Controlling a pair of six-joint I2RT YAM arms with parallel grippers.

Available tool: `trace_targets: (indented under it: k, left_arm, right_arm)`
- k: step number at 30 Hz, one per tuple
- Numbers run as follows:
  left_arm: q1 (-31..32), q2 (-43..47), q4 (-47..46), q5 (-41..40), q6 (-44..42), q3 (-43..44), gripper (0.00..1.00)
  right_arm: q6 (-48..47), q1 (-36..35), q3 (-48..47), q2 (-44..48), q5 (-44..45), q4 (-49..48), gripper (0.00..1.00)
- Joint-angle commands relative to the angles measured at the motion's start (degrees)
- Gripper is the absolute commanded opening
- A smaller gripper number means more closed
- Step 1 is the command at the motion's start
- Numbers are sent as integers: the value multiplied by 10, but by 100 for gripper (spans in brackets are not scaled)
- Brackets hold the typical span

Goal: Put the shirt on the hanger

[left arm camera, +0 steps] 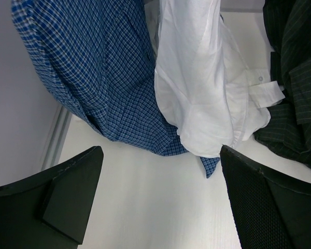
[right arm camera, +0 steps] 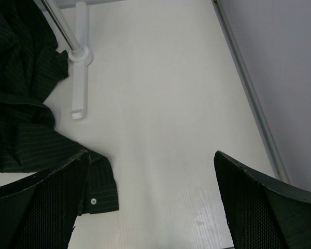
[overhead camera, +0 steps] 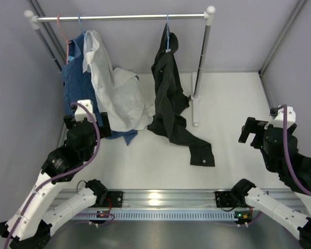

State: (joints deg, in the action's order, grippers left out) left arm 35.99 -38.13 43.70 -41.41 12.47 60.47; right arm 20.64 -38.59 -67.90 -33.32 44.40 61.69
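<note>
The black pinstriped shirt [overhead camera: 168, 88] hangs from the light-blue wire hanger [overhead camera: 168, 36], whose hook is over the rail [overhead camera: 119, 17]. One sleeve trails down onto the table, its cuff [overhead camera: 203, 155] lying flat. In the right wrist view the shirt [right arm camera: 20, 114] fills the left side, with the buttoned cuff [right arm camera: 98, 194] beside my left finger. My right gripper [overhead camera: 256, 132] [right arm camera: 151, 154] is open over bare table, right of the shirt. My left gripper [overhead camera: 86, 124] [left arm camera: 160, 150] is open and empty, well above the table in front of the other garments; the black shirt [left arm camera: 295, 78] shows at its right.
A blue checked garment [overhead camera: 75, 78] [left arm camera: 93, 72] on a red hanger [overhead camera: 67, 36] and a white shirt [overhead camera: 116, 88] [left arm camera: 207, 78] hang at the rail's left end. The rack's right post [overhead camera: 201, 62] stands on a white foot [overhead camera: 195, 111] [right arm camera: 79, 101]. Grey walls enclose the table.
</note>
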Motion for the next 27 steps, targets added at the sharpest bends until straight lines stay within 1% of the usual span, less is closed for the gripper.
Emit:
trace_targets:
  k: [1,3,7,12,20,27]
  left_arm:
    - [-2,-23,-44,4,27,-14,98]
    - [-4,-20,-68,6,30,-17,98]
    - [-20,-27,-49,13,17,-1,98]
    - [-21,10,-30,3,6,-8,98]
    - [-21,67,-20,55,-7,-30,98]
    - [-21,81,-17,63,-1,-35,98]
  right_arm:
    - [3,3,-4,-2,20,24,99]
    - [5,3,0,-3,19,24,99]
    - [5,3,5,2,17,24,99]
    - [4,3,3,18,9,24,99]
    - [-3,2,4,39,-7,24,99]
    - [-3,2,1,41,-15,20,99]
